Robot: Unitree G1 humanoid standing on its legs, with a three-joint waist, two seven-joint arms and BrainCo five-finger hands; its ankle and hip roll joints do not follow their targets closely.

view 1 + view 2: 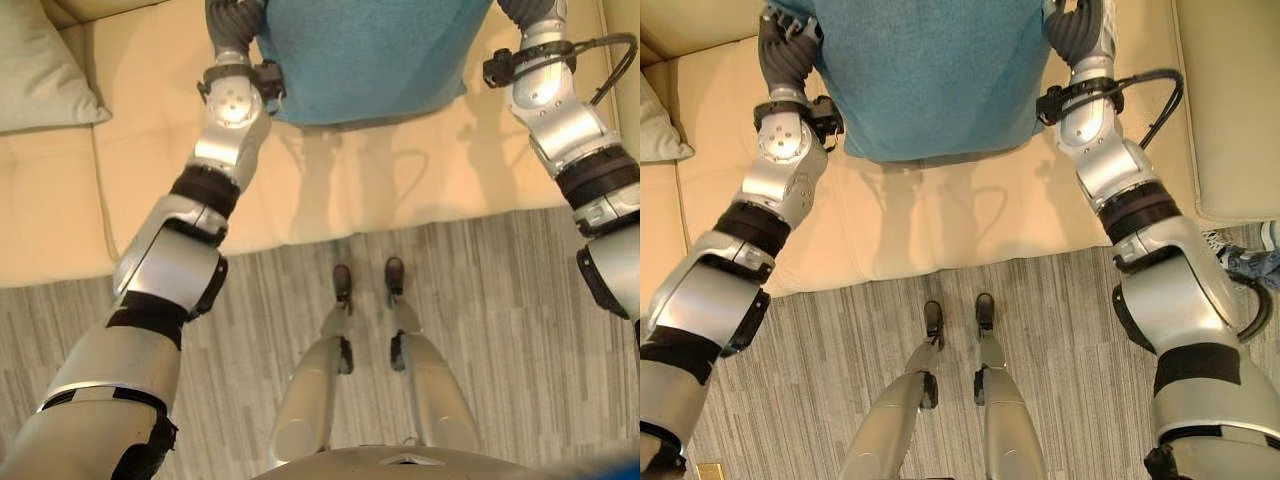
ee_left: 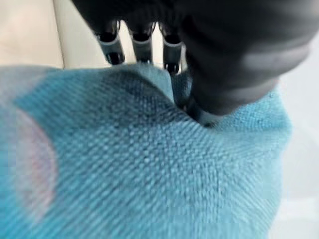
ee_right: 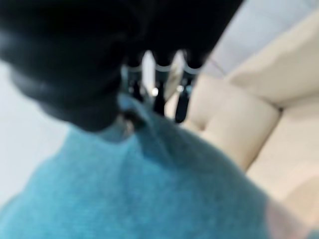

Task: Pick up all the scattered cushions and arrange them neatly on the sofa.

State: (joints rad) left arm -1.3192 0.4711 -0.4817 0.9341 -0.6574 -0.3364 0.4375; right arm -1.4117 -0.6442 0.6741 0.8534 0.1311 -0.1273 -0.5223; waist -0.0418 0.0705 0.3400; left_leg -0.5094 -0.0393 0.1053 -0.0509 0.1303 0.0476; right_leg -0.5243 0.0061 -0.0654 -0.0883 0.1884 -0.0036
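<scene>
A blue woven cushion [image 1: 360, 55] hangs between both hands above the cream sofa seat [image 1: 380, 180]. My left hand [image 1: 788, 45] grips its left edge. In the left wrist view the fingers [image 2: 142, 47] reach over the cushion's [image 2: 149, 164] rim and the thumb presses into the cloth. My right hand [image 1: 1077, 30] holds the right edge. The right wrist view shows its fingers [image 3: 159, 87] curled over the cushion's [image 3: 149, 184] top, with the thumb pinching the fabric.
A pale grey-green cushion [image 1: 40, 70] lies on the sofa seat at the far left. The sofa's cream arm [image 1: 1230, 100] rises on the right. Grey striped floor [image 1: 500, 300] runs along the sofa's front edge, with a shoe [image 1: 1248, 262] at the right edge.
</scene>
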